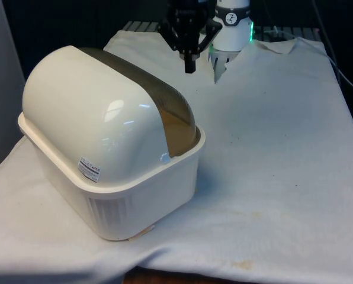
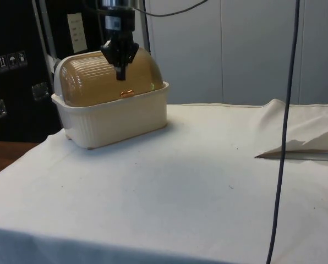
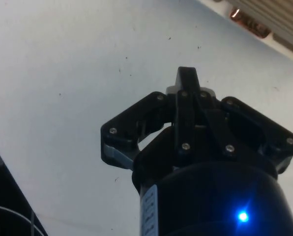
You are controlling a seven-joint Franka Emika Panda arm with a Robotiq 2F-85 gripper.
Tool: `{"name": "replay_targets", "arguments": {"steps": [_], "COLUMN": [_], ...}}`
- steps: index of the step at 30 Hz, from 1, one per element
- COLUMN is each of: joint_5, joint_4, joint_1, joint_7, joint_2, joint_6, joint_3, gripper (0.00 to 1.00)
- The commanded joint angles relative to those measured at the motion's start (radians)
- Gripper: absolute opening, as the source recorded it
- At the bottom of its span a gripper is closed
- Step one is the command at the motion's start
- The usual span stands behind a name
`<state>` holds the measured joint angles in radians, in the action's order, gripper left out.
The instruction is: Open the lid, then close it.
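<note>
A cream bread box (image 1: 135, 201) stands at the front view's left, its back turned to that camera. Its amber ribbed roll lid (image 2: 98, 77) is down, with a small copper handle (image 2: 127, 94) at its lower edge, just above the base's rim. My black gripper (image 1: 190, 66) hangs over the cloth beyond the box, its fingers pressed together on nothing. In the side view the gripper (image 2: 120, 74) shows in front of the lid, above the handle. In the wrist view the fingertips (image 3: 187, 78) point at bare cloth, with the handle (image 3: 249, 23) a short way off.
White cloth covers the table and lies wrinkled and split at the far end (image 1: 224, 70). A raised fold of cloth (image 2: 296, 146) lies at the side view's right. A dark cable (image 2: 284, 137) hangs down in front of the side camera.
</note>
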<state>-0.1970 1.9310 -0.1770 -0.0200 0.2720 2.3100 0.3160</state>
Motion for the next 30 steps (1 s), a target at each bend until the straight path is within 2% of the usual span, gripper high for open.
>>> {"name": "replay_targets", "arguments": {"steps": [1,8,9,10,16,17,19,26,27,30], "joint_5": [0.004,0.012,0.004,0.013,0.023,0.010,0.029,0.069,0.060,0.081], "joint_4": [0.007,0.013,0.007,0.014,0.020,0.012,0.022,0.037,0.029,0.059], "joint_1": [-0.002,-0.004,0.000,-0.004,-0.005,0.000,-0.006,-0.004,-0.001,-0.003], "joint_7": [0.005,0.041,0.044,0.046,0.081,0.082,0.087,0.093,0.094,0.102], "joint_2": [-0.008,-0.013,-0.006,-0.014,-0.020,-0.010,-0.024,-0.050,-0.042,-0.069], "joint_6": [-0.006,-0.015,-0.013,-0.015,-0.019,-0.015,-0.022,-0.039,-0.038,-0.039], "joint_3": [-0.002,-0.013,-0.015,-0.015,-0.026,-0.027,-0.029,-0.048,-0.049,-0.054], "gripper": [0.00,0.00,0.00,0.00,0.00,0.00,0.00,0.00,0.00,0.00]}}
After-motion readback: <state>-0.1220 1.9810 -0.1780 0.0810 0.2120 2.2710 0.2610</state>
